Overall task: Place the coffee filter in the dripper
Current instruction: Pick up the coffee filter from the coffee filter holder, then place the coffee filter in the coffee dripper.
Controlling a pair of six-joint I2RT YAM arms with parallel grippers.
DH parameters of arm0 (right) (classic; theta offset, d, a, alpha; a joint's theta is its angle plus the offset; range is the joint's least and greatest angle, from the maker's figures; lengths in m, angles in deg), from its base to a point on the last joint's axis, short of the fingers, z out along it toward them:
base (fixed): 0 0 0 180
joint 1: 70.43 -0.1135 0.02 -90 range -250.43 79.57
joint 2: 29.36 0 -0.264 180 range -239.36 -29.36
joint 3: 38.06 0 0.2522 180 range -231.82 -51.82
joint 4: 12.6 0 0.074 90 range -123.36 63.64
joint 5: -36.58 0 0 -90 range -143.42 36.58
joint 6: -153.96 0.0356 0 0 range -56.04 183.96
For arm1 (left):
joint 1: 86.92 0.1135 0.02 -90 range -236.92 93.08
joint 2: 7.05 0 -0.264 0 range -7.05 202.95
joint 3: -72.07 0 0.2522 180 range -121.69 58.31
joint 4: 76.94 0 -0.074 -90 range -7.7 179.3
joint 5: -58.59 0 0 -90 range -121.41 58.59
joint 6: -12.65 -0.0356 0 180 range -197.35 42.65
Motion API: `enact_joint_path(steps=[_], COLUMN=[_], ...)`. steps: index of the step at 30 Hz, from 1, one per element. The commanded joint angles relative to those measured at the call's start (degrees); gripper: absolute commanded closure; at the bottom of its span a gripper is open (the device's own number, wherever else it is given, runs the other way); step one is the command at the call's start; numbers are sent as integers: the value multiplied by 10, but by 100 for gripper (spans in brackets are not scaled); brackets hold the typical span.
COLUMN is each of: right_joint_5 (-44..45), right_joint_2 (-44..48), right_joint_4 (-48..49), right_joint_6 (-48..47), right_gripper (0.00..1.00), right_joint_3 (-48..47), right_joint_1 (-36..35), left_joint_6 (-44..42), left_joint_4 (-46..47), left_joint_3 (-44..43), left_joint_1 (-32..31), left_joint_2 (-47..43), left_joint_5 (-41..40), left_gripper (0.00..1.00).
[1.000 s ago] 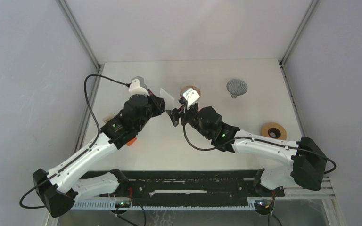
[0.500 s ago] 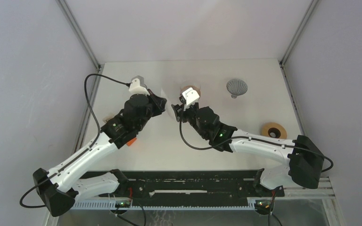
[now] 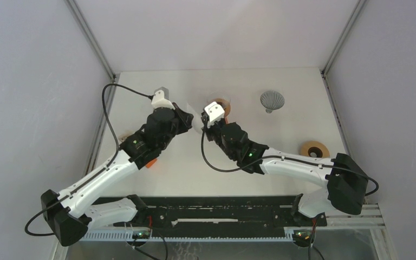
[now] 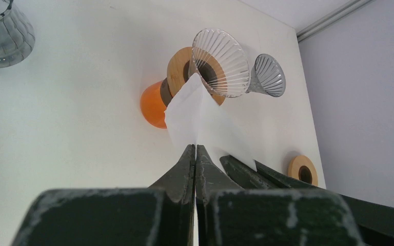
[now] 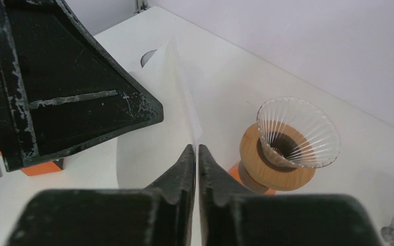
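Note:
The white paper coffee filter (image 3: 196, 120) hangs in the air between the two arms. My left gripper (image 4: 195, 148) is shut on its lower corner, and the filter (image 4: 200, 115) fans out above the tips. My right gripper (image 5: 195, 148) has its jaws pressed together on the filter's (image 5: 159, 102) other edge. In the top view the left gripper (image 3: 187, 120) and the right gripper (image 3: 203, 130) meet at the paper. The dripper (image 3: 220, 105), a ribbed clear glass cone (image 4: 220, 61) on a wooden ring with an orange base, stands just behind; it shows empty (image 5: 297, 133).
A grey ribbed dripper (image 3: 272, 100) stands at the back right. A wooden ring (image 3: 314, 150) lies near the right edge. A glass carafe (image 4: 0, 31) is at the far left, and an orange block (image 3: 150, 163) sits under the left arm.
My right gripper has moved left onto the filter and its jaws have come together on the paper. The left gripper has kept its hold and shifted slightly.

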Motion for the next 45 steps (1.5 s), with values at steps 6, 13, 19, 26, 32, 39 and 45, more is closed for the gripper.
enact_joint_path(steps=[6,13,19,26,32,39,45], right_joint_5=[-24,-70,-85,-104,-129,-168,-184], right_joint_2=[17,16,12,-21,-63,-118,-149], right_joint_4=[-69,-188,-262,-372,-441,-495,-525], right_joint_6=[1,11,22,58,84,111,125], right_gripper=[100,100,100,100,100,100,100], right_joint_3=[-66,-132,-183,-265,-325,-387,-422], right_joint_1=[20,48,75,115,147,184,210], left_joint_6=[-21,-56,-80,-116,-134,-152,-166], left_joint_4=[27,25,21,3,-23,-40,-65], left_joint_3=[-69,-100,-132,-193,-241,-289,-339], left_joint_1=[-4,0,20,33,49,66,78], left_joint_2=[17,43,74,135,193,244,293], left_joint_5=[9,7,23,54,83,105,131], left_gripper=[98,82,72,64,62,59,57])
